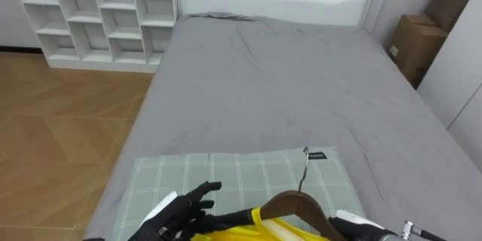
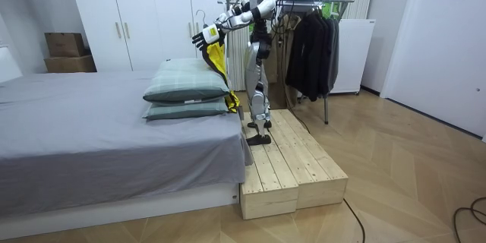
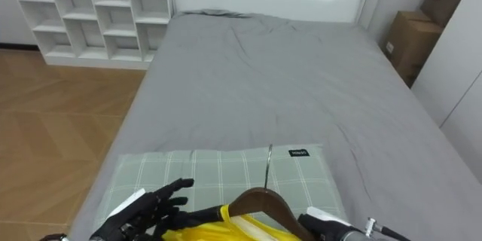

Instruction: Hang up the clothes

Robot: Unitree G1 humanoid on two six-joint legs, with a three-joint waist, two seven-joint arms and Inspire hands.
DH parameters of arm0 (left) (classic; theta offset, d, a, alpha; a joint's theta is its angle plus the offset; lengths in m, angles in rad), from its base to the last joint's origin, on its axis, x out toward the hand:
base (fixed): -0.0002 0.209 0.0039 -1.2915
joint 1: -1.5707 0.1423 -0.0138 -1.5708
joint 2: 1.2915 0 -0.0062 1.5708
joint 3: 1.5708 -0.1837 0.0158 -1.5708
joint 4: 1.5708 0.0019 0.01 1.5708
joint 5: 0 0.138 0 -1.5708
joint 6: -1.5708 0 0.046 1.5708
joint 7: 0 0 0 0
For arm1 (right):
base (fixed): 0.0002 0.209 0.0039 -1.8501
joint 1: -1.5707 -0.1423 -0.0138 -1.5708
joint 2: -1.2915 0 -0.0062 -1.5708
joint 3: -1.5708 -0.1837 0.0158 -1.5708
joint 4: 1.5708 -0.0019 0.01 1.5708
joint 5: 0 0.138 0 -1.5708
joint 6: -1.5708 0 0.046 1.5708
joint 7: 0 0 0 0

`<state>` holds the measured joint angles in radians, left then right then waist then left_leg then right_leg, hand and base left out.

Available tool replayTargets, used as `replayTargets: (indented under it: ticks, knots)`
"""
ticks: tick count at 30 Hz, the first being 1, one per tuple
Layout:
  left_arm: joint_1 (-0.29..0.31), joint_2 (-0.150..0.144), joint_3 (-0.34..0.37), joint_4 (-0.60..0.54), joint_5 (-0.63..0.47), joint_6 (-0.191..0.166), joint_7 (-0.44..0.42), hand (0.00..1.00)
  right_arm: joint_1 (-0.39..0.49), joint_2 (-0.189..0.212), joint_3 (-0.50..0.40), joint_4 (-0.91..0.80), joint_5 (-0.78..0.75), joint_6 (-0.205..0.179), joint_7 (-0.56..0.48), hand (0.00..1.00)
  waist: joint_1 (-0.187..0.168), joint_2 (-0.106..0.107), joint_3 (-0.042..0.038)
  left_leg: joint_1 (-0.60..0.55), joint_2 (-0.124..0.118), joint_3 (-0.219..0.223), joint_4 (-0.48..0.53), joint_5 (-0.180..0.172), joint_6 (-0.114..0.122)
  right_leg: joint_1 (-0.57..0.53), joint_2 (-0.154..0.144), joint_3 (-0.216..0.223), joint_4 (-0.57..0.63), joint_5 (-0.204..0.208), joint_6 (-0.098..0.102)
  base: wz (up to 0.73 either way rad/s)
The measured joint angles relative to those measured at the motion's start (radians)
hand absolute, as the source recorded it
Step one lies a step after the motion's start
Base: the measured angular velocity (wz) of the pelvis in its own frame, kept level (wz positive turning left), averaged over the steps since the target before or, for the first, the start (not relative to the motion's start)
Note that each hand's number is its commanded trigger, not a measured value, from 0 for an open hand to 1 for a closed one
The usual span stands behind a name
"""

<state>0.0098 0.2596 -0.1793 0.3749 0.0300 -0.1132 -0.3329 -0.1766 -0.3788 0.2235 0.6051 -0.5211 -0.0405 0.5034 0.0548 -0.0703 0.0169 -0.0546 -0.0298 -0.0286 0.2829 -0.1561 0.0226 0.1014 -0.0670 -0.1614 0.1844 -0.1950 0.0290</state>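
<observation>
A brown wooden hanger [image 1: 298, 202] with a metal hook carries a yellow garment [image 1: 256, 226] at the bottom of the eye views, above a green checked pillow [image 1: 241, 172]. My left hand [image 1: 184, 209] has its fingers spread beside the hanger's left end, touching the yellow cloth. My right hand [image 1: 354, 226] grips the hanger's right end at the lower edge. In the room view I stand on a wooden platform [image 2: 292, 159] at the bed's pillow end with both arms raised, and the yellow garment [image 2: 218, 64] hangs down from them.
The grey bed [image 1: 286, 83] stretches ahead to a white headboard [image 1: 275, 0]. White shelves [image 1: 98, 15] stand at the far left and cardboard boxes [image 1: 414, 45] at the far right. Behind me a clothes rack [image 2: 304, 0] holds dark clothes [image 2: 311, 45].
</observation>
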Motion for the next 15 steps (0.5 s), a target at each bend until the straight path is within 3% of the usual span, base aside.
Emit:
replayTargets:
  ticks: [15]
  knots:
    - [0.0,-0.002,0.0,0.02,0.0,0.004,-0.012,0.0,0.0,0.0,-0.003,0.001,0.0,0.0,0.0,1.0,0.004,0.002,-0.0016,0.0,0.001,0.0,0.006,0.0,0.0,0.002,0.0,-0.001,0.004,0.0,0.0,0.0]
